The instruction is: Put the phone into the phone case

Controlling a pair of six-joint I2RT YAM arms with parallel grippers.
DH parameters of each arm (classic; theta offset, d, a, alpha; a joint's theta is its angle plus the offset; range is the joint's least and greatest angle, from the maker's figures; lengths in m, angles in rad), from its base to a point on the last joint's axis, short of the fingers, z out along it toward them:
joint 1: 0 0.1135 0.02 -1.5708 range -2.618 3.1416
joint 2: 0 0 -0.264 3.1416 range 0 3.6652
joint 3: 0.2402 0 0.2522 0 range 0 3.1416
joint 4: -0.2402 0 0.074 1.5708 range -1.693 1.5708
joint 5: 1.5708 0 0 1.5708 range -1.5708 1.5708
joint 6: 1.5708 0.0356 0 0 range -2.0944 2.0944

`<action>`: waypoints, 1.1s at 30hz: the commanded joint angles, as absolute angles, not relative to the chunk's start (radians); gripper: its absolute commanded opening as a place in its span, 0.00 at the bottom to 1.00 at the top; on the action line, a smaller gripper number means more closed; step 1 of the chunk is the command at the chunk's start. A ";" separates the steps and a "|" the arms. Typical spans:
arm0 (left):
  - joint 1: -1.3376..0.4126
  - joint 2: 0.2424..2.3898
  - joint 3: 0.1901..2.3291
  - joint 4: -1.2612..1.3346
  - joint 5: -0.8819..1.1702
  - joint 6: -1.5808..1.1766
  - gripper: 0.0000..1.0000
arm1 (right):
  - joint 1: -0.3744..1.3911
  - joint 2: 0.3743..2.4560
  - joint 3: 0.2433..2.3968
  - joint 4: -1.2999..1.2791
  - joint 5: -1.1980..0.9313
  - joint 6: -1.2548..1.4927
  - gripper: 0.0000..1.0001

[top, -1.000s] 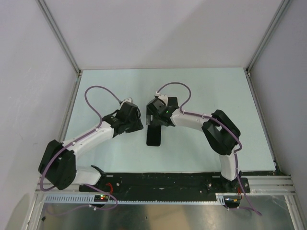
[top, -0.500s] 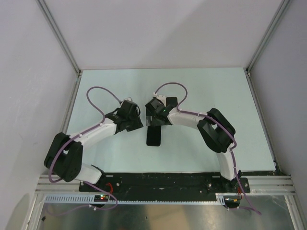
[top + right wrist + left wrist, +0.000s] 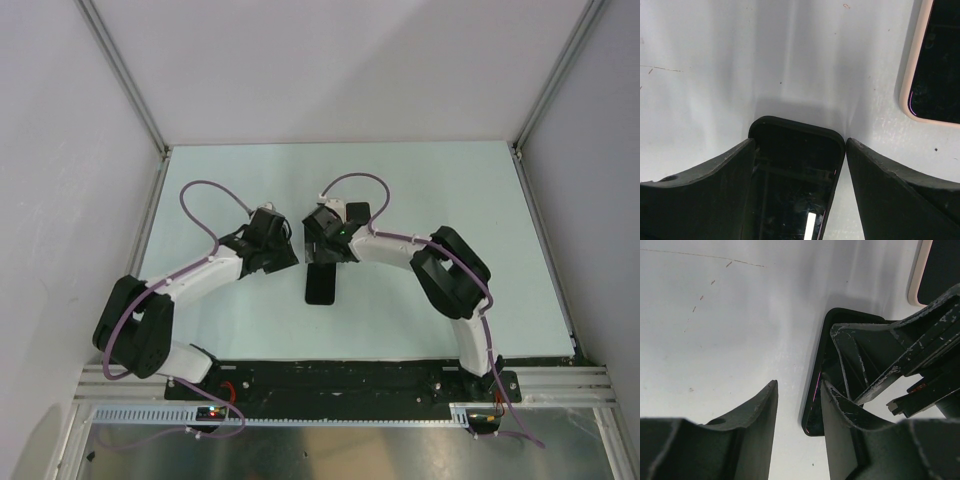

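Note:
A black phone case lies flat on the pale table, long side toward the arms. Inside its rim shows the phone's glossy dark screen, with a thin pink line along one edge. My right gripper straddles the case's far end, open: the left finger overlaps the case's side and the right finger stands a sliver off its corner. My left gripper is beside the case, open over bare table. Its right finger lies along the case's long edge; I cannot tell whether it touches.
A second device with a pale pink rim and dark face lies just beyond the right gripper. White walls with metal corner posts enclose the table. The black base rail runs along the near edge.
The right jaws have narrowed around the case's end. The left arm's elbow has moved inward, its gripper shifting slightly toward the case and closing a little. The case has not moved.

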State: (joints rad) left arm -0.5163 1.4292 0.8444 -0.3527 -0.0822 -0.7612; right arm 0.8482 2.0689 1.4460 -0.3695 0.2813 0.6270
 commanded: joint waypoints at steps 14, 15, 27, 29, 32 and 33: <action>-0.506 1.416 0.851 -0.324 -0.068 -0.770 0.43 | 0.826 2.094 1.334 -0.447 0.235 0.587 0.75; -0.506 1.407 0.848 -0.324 -0.069 -0.770 0.43 | 0.825 2.088 1.334 -0.451 0.236 0.590 0.75; -0.498 1.177 0.800 -0.348 -0.011 -0.791 0.48 | 0.881 1.892 1.322 -0.458 0.284 0.752 0.93; -0.495 1.135 0.793 -0.365 -0.009 -0.784 0.49 | 0.907 1.895 1.322 -0.462 0.321 0.807 0.98; -0.490 1.086 0.787 -0.391 -0.008 -0.769 0.51 | 0.939 1.905 1.322 -0.442 0.352 0.862 0.99; -0.489 1.074 0.786 -0.398 -0.008 -0.762 0.51 | 0.948 1.908 1.322 -0.433 0.355 0.876 0.99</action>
